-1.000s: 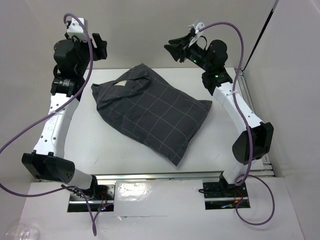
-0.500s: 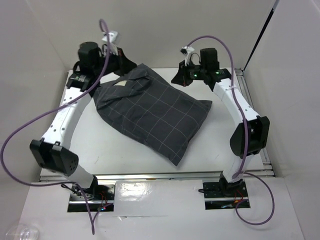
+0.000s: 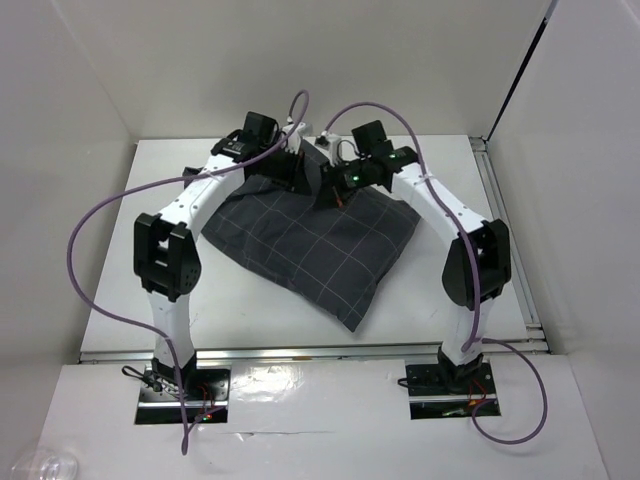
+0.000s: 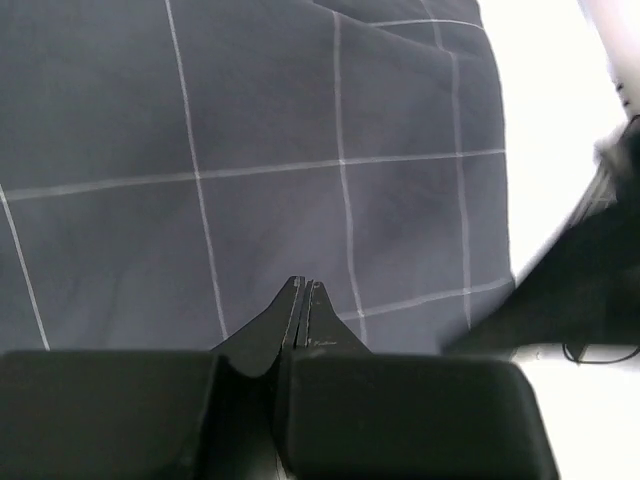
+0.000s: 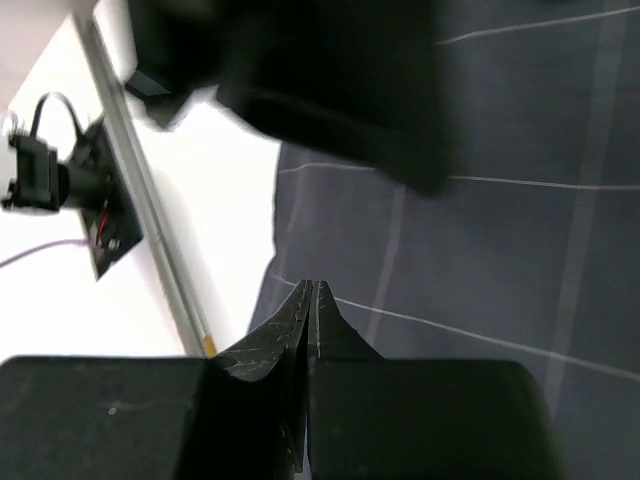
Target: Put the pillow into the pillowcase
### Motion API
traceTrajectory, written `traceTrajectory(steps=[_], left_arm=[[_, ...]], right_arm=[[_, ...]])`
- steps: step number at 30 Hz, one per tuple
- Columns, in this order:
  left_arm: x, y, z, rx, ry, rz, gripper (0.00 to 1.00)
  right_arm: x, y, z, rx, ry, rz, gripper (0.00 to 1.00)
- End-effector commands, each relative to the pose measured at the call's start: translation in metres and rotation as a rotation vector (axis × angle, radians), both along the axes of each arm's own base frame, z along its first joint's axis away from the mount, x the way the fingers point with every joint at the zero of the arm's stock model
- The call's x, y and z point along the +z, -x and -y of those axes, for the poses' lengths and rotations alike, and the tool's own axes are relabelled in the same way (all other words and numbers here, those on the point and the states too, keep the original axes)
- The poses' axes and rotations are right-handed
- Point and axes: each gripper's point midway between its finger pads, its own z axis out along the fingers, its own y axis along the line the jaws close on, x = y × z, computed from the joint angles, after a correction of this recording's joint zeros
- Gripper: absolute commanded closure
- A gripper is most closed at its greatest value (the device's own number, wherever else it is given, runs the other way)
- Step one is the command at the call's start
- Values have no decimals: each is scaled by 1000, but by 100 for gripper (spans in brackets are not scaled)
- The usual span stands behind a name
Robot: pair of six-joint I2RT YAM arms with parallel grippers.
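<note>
The dark charcoal pillowcase point(image 3: 310, 245) with its thin light grid lies plump and slanted across the table, one corner pointing toward the near edge. The pillow is hidden; no cream cloth shows. Both arms arch over the case's far end. My left gripper point(image 3: 300, 172) and right gripper point(image 3: 326, 186) hang there almost side by side. In the left wrist view the left gripper point(image 4: 303, 286) is shut just over the pillowcase point(image 4: 250, 130), nothing between its fingers. In the right wrist view the right gripper point(image 5: 309, 288) is shut too, above the pillowcase point(image 5: 480, 260) near its edge.
White walls box in the white table point(image 3: 200, 300) at the back and both sides. A metal rail point(image 3: 505, 215) runs along the near edge and shows as the rail point(image 5: 150, 215) in the right wrist view. The other arm's dark body point(image 4: 585, 285) crowds the left wrist view's right side.
Both arms swung in from the far corners and now meet over the pillowcase's far end. Both grippers went from open to shut. The cream patch at the case's far corner is now covered.
</note>
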Motion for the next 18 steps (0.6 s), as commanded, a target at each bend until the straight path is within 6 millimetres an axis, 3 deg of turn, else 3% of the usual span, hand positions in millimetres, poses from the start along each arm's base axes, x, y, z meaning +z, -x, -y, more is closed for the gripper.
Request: traceTrajectory(steps=[1, 8, 12, 18], left_arm=[[2, -19, 2, -20, -14, 42, 100], [-24, -41, 5, -19, -109, 99, 100], [-57, -51, 0, -31, -171, 96, 100], [-78, -67, -1, -23, -211, 105, 100]], right_arm=[[-19, 18, -12, 61, 45, -54, 100], [-68, -11, -5, -41, 184, -24, 100], [-86, -30, 6, -129, 259, 25, 100], [-122, -35, 20, -164, 368, -12, 100]])
